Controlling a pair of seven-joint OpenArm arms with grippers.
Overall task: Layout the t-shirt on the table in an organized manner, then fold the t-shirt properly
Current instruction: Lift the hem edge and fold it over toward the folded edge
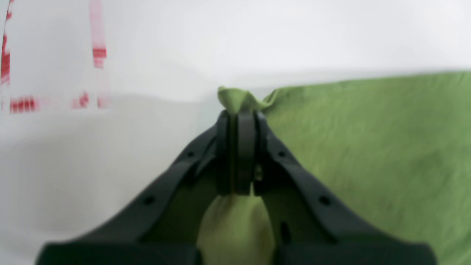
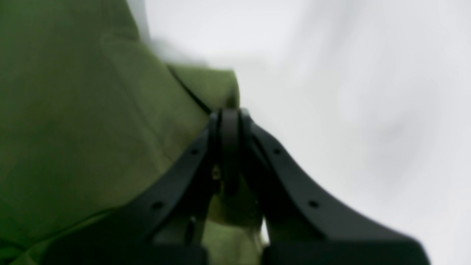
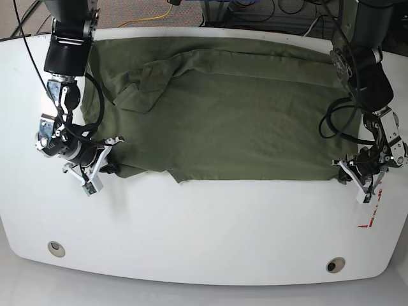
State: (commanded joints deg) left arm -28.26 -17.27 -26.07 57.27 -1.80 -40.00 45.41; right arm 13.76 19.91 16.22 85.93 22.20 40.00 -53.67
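The shirt (image 3: pixel 223 108) lay lengthwise between both hands; left hand (image 3: pixel 352 169) and right hand (image 3: pixel 107 164) each clenched a near corner.

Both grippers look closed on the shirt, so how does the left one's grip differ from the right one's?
The left gripper pinches a small peak at the t-shirt's flat corner, near the red tape. The right gripper grips a layered, folded edge on the rumpled side, with no tape nearby. Both are shut on cloth at the shirt's near edge, low over the table.
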